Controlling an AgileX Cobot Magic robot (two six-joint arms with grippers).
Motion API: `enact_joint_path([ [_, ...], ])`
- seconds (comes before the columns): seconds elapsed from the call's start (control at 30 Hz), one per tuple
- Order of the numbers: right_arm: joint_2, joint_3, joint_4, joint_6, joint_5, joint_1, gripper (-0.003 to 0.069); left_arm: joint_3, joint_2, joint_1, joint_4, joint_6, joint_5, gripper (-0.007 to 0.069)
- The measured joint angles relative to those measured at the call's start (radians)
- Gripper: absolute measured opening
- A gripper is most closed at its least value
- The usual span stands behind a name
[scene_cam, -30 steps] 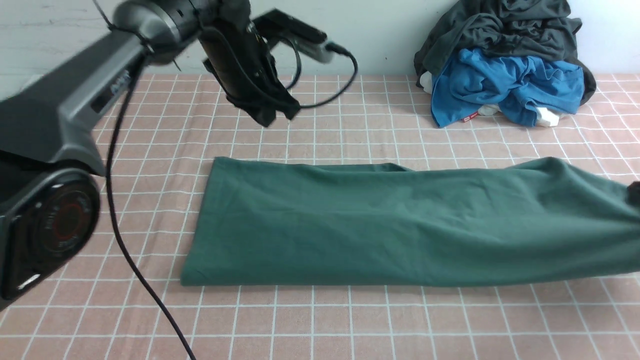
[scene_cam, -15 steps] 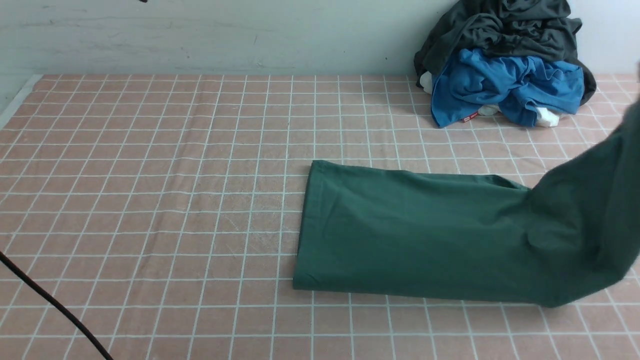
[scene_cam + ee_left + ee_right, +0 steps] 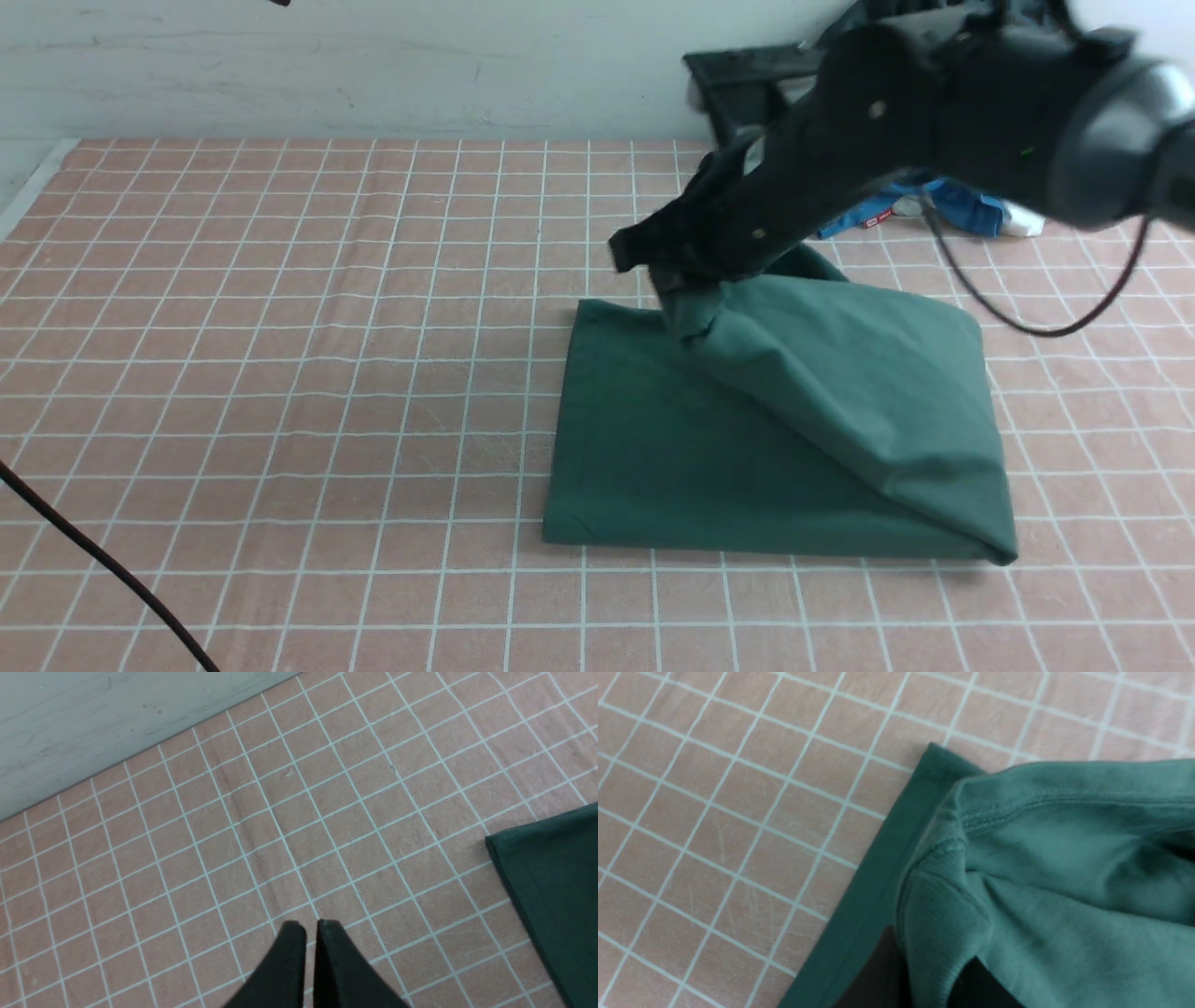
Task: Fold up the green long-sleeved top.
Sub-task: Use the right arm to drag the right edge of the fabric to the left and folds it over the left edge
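Pink cloth with thin white lines in squares covers the table (image 3: 280,392). Closest to the robot, on its left, a black cable (image 3: 103,565) runs slanting over the cloth. A bit farther in, on the robot's right half of the table, lies the green long-sleeved top (image 3: 709,467). It is folded into a block with straight edges. Its bottom layer lies flat on the table. The upper layer comes up from the fold at the right edge and slopes like a little tent toward the far left corner. There the right jaws are pinched on a bunch of the green cloth, with a ribbed edge and a seam showing right at the black fingers (image 3: 873,980). The black right arm (image 3: 934,112) reaches in from the far right. The left jaws do not show in the front view. The left wrist view shows their two black tips (image 3: 292,942) almost touching, holding nothing, above bare table, with a corner of the green top near them. Behind the right arm, at the back of the table, a bit of a bright blue garment (image 3: 966,210) peeks out. A pale wall (image 3: 373,65) stands at the very back.
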Motion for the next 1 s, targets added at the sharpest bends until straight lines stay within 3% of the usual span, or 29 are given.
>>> enact_joint_path([
  [0.17,0.126,-0.109,0.081,0.000,0.061,0.017,0.0199,0.000,0.000,0.000,-0.001,0.000,0.000,0.0015],
  [0.27,0.124,-0.185,0.073,-0.002,0.130,0.017,0.0372,0.000,0.000,0.000,-0.002,0.000,0.000,0.0015],
  [0.3,0.122,-0.190,0.067,-0.004,0.139,0.017,0.0382,0.000,0.000,0.000,-0.003,0.000,0.000,0.0015],
  [0.33,0.105,-0.224,0.032,-0.020,0.180,0.016,0.0464,0.000,0.001,0.000,-0.013,-0.001,0.000,0.0015],
  [0.43,0.075,-0.242,-0.051,-0.032,0.243,0.013,0.0534,0.000,0.007,0.000,-0.041,-0.001,0.000,0.0015],
  [0.5,0.042,-0.245,-0.169,-0.039,0.333,0.003,0.0568,0.011,0.020,-0.003,-0.087,0.002,0.000,0.0015],
  [0.63,0.010,-0.201,-0.312,-0.025,0.412,-0.052,0.0569,0.072,0.053,-0.041,-0.117,0.029,-0.001,0.0015],
  [0.73,-0.011,-0.106,-0.327,-0.006,0.397,-0.118,0.0539,0.127,0.091,-0.093,-0.120,0.035,-0.002,0.0015],
  [0.9,-0.019,0.100,-0.235,0.002,0.232,-0.243,0.0403,0.207,0.201,-0.215,-0.122,0.037,-0.007,0.0015],
  [1.0,-0.003,0.200,-0.172,0.002,0.118,-0.290,0.0270,0.217,0.273,-0.268,-0.123,0.040,-0.012,0.0015],
])
